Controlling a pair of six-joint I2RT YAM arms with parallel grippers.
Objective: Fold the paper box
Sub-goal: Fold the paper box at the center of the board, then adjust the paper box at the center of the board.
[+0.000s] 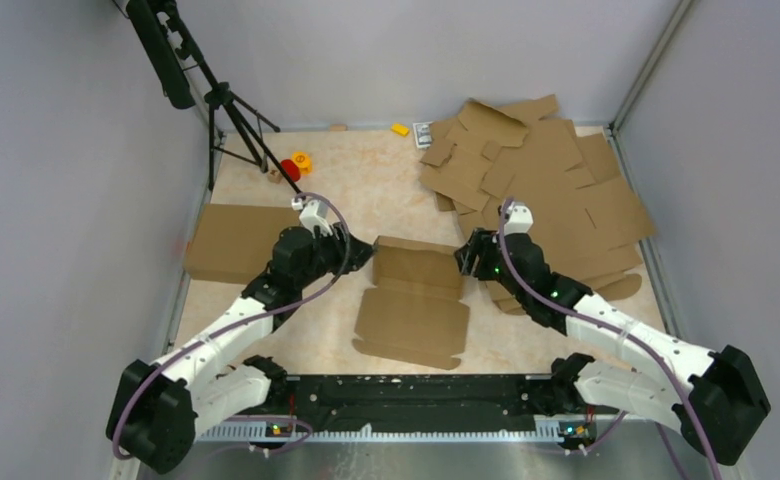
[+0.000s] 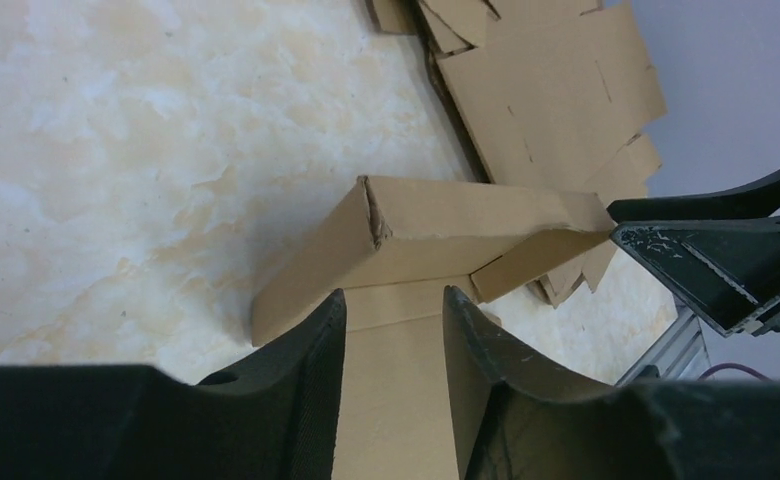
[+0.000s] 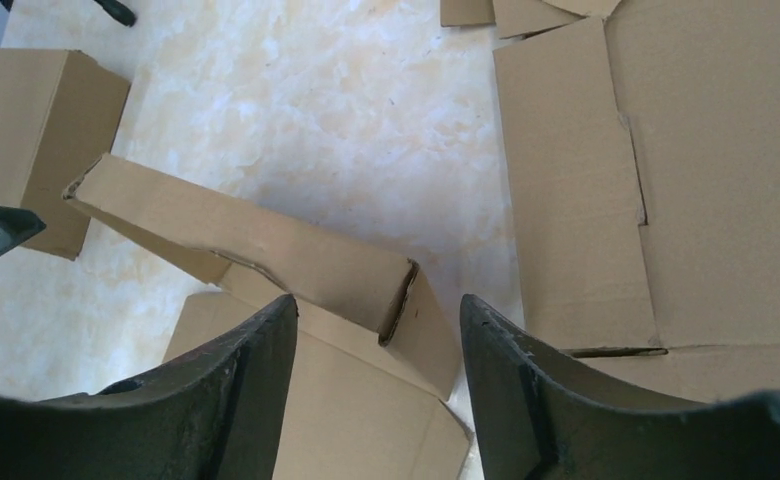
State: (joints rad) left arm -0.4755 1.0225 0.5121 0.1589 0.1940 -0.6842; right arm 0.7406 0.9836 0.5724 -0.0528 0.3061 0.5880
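The paper box [image 1: 413, 300] is a brown cardboard blank lying at the table's middle. Its far wall [image 1: 421, 262] is folded up and the near panel lies flat. My left gripper [image 1: 361, 252] is open at the wall's left end. In the left wrist view [image 2: 394, 300] its fingers straddle the flat panel below the raised wall [image 2: 446, 225]. My right gripper [image 1: 463, 262] is open at the wall's right end. In the right wrist view [image 3: 376, 305] the wall's end corner [image 3: 406, 300] sits between its fingers. I cannot tell whether either gripper touches the cardboard.
A pile of flat cardboard blanks [image 1: 546, 190] covers the back right, close to my right arm. A folded brown box [image 1: 234, 240] sits at the left. A black tripod [image 1: 221, 110] stands at the back left, with small red and orange objects [image 1: 294, 165] beside it.
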